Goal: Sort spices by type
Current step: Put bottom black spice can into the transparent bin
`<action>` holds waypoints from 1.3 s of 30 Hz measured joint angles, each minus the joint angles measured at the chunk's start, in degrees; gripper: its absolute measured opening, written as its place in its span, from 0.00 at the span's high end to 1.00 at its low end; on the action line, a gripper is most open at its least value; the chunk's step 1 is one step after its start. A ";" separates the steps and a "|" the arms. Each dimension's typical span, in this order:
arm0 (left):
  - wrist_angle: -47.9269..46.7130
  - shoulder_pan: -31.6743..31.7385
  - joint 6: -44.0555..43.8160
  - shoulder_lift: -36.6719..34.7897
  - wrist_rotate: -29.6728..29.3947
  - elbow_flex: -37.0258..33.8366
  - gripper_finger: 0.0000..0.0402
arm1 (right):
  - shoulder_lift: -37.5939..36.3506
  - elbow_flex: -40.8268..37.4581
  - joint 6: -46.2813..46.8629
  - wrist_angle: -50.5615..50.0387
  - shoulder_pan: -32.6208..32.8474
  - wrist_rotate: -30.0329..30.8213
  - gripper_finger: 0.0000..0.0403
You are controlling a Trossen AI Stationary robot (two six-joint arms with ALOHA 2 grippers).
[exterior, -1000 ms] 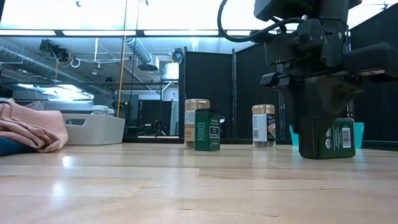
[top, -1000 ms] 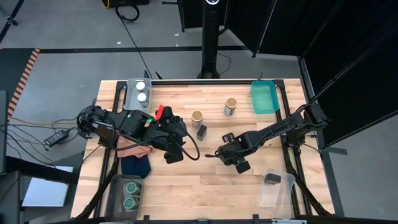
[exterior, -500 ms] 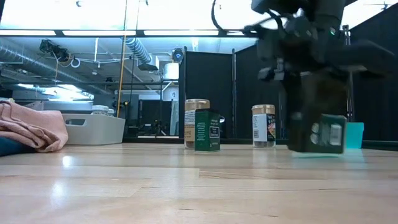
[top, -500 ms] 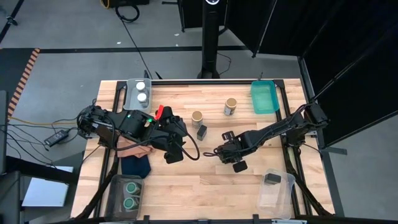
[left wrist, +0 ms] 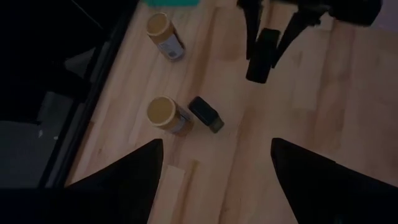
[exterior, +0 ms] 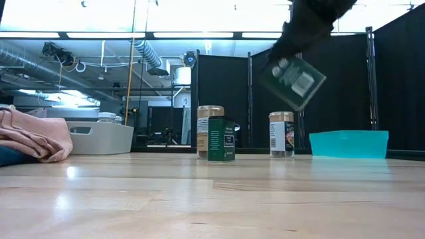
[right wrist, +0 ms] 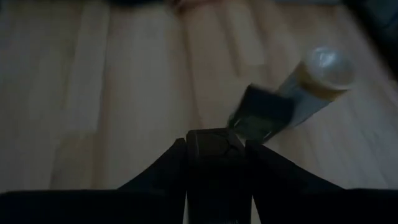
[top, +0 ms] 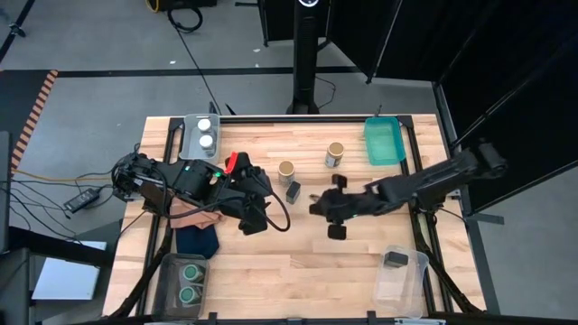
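Right end effector (top: 335,223) clamps black tin (exterior: 292,81), tilted, above table (top: 271,271)

Right arm is stretched in from the right edge across the middle of the table, its right end effector (top: 336,221) lifted clear of the surface and clamped on a small black tin (exterior: 293,80), which hangs tilted. Left arm sits folded over the left side, left end effector (top: 253,219) high, fingers (left wrist: 124,180) apparently spread wide apart.
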 joint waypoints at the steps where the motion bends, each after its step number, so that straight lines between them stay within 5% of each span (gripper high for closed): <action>1: 0.04 0.02 0.07 0.02 -0.50 0.00 0.25 | -1.78 -1.79 1.27 2.29 0.01 1.01 0.64; 12: 4.55 0.02 4.62 0.02 -3.98 -0.02 0.25 | -8.72 -26.37 9.51 45.06 0.11 7.67 0.64; 39: 6.50 0.11 4.18 0.04 -9.27 -0.04 0.25 | 1.45 -37.18 9.18 62.08 -0.87 13.31 0.62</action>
